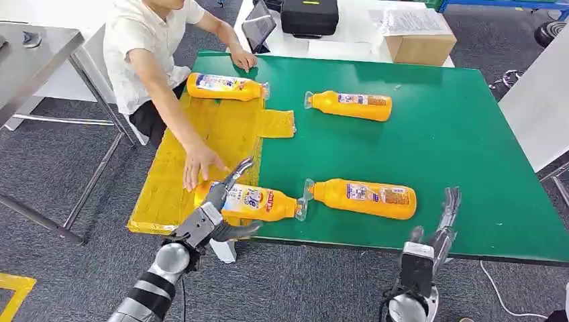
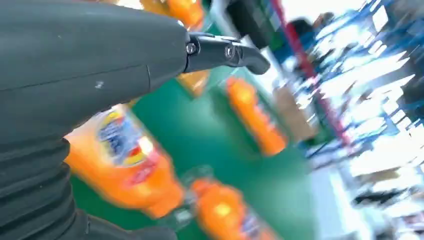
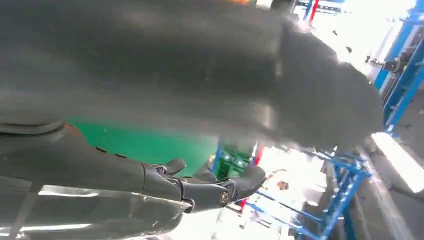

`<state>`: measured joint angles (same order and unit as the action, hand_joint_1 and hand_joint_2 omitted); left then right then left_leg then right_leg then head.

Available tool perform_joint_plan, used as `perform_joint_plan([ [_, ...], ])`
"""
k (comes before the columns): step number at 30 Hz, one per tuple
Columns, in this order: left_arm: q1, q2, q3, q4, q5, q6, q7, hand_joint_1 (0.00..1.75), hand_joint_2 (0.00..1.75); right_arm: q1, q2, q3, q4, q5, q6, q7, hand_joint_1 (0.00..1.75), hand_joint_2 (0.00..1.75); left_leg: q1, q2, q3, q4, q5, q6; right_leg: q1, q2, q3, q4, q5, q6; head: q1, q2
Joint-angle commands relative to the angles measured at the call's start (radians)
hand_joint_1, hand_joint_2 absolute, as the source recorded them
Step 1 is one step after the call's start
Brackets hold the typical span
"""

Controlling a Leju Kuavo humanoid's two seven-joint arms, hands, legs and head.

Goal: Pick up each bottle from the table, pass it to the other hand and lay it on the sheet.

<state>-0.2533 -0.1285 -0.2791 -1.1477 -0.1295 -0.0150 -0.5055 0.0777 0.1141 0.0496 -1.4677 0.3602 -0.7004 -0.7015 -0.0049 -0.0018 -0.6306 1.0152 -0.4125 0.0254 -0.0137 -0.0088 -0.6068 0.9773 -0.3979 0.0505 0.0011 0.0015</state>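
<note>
A: what's the left robot hand (image 1: 216,211) got?
B: nothing, it's open above a bottle (image 1: 258,202) lying on the yellow sheet (image 1: 221,134) edge (a person's hand (image 1: 199,164) is right beside it).
A: and the right robot hand (image 1: 439,228)?
B: open, holding nothing, at the near edge of the table (image 1: 463,134), near another bottle (image 1: 366,197).

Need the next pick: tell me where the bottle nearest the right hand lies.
In the head view, that bottle lies on its side on the green table, front right, cap toward the bottle at the left hand.
</note>
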Motion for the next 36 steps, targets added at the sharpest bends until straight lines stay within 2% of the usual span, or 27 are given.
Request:
perform_joint_plan([
  [1,0.049,-0.115,-0.262,-0.005,0.144,0.198,0.055,0.0,1.75,-0.101,-0.109,-0.307,0.296,0.721,0.002,0.003,0.0,1.75,0.0,-0.004,0.003,-0.001,-0.001,0.0,0.0,-0.004,0.004,-0.002,-0.001,0.0,0.0,0.0],
  [2,0.044,-0.127,-0.292,0.017,0.18,0.223,0.038,0.0,1.75,-0.121,-0.136,-0.327,0.298,0.769,0.002,0.003,0.0,1.75,-0.001,-0.007,0.005,-0.002,-0.001,0.0,-0.001,-0.006,0.006,-0.003,-0.002,0.0,0.0,0.0],
  [4,0.04,-0.136,-0.32,0.027,0.209,0.245,0.027,0.0,1.75,-0.153,-0.172,-0.325,0.326,0.765,0.002,0.003,0.0,1.75,-0.001,-0.007,0.003,0.0,-0.003,0.0,-0.001,-0.006,0.006,-0.002,-0.003,0.0,0.0,0.0],
  [10,0.032,-0.121,-0.311,0.017,0.217,0.243,0.03,0.0,1.75,-0.156,-0.158,-0.327,0.322,0.782,0.002,0.009,0.0,1.75,-0.003,-0.003,-0.002,0.0,-0.001,0.003,-0.003,-0.003,0.001,-0.002,0.0,0.005,0.001,0.0],
  [11,0.033,-0.114,-0.323,0.007,0.219,0.241,0.029,0.0,1.75,-0.164,-0.158,-0.332,0.328,0.799,0.002,0.012,0.0,1.75,-0.003,-0.002,0.005,-0.001,-0.004,0.001,-0.002,-0.001,0.007,-0.003,-0.002,0.003,0.0,0.0],
  [12,0.034,-0.114,-0.336,-0.006,0.223,0.249,0.019,0.0,1.75,-0.201,-0.194,-0.31,0.371,0.854,0.002,0.051,0.0,1.75,-0.002,0.0,0.005,0.0,-0.005,0.001,-0.002,0.0,0.006,-0.001,-0.003,0.002,0.0,0.0],
  [14,0.027,-0.111,-0.359,-0.013,0.229,0.255,0.02,0.0,1.75,-0.244,-0.237,-0.282,0.424,0.859,0.002,0.076,0.0,1.75,-0.002,0.0,0.004,0.0,-0.005,0.001,-0.002,0.0,0.005,-0.001,-0.003,0.002,-0.001,0.0],
  [17,0.008,-0.107,-0.388,-0.025,0.275,0.243,0.036,0.0,1.75,-0.34,-0.314,-0.134,0.623,0.829,0.002,0.131,0.0,1.75,-0.002,0.001,0.001,0.001,-0.003,0.004,-0.002,0.0,0.002,-0.002,0.0,0.004,0.0,0.0],
  [21,-0.002,-0.109,-0.39,-0.036,0.286,0.25,0.036,0.0,1.75,-0.357,-0.303,-0.078,0.658,0.826,0.002,0.151,0.0,1.75,-0.001,0.004,0.002,0.001,-0.003,0.003,-0.001,0.003,0.003,-0.002,0.0,0.004,0.0,0.0],
  [24,-0.002,-0.109,-0.39,-0.036,0.286,0.25,0.036,0.0,1.75,-0.357,-0.303,-0.078,0.658,0.826,0.002,0.151,0.0,1.75,-0.002,-0.001,0.0,0.0,-0.001,0.004,-0.002,-0.002,0.001,-0.001,0.0,0.004,0.0,0.0],
  [25,-0.001,-0.107,-0.391,-0.036,0.286,0.249,0.036,0.0,1.75,-0.353,-0.299,-0.075,0.658,0.824,0.002,0.15,0.0,1.75,-0.002,0.0,0.003,0.0,-0.003,0.003,-0.002,-0.001,0.005,-0.002,-0.001,0.003,0.0,0.0],
  [27,-0.004,-0.104,-0.398,-0.038,0.294,0.248,0.038,0.0,1.75,-0.356,-0.301,-0.031,0.673,0.816,0.002,0.161,0.0,1.75,-0.002,0.0,0.002,0.0,-0.003,0.003,-0.002,-0.001,0.003,-0.001,-0.001,0.003,0.0,0.0],
  [32,-0.021,-0.104,-0.404,-0.034,0.308,0.249,0.044,0.0,1.75,-0.405,-0.3,0.074,0.76,0.797,0.005,0.195,0.0,1.75,-0.002,0.002,0.001,0.001,-0.002,0.004,-0.002,0.001,0.002,-0.001,0.0,0.004,0.0,0.0],
  [36,-0.029,-0.108,-0.406,-0.024,0.317,0.252,0.045,0.0,1.75,-0.445,-0.291,0.116,0.812,0.743,0.009,0.175,0.0,1.75,-0.002,0.0,-0.001,0.001,-0.001,0.004,-0.002,-0.001,0.0,-0.001,0.0,0.005,0.0,0.0],
])
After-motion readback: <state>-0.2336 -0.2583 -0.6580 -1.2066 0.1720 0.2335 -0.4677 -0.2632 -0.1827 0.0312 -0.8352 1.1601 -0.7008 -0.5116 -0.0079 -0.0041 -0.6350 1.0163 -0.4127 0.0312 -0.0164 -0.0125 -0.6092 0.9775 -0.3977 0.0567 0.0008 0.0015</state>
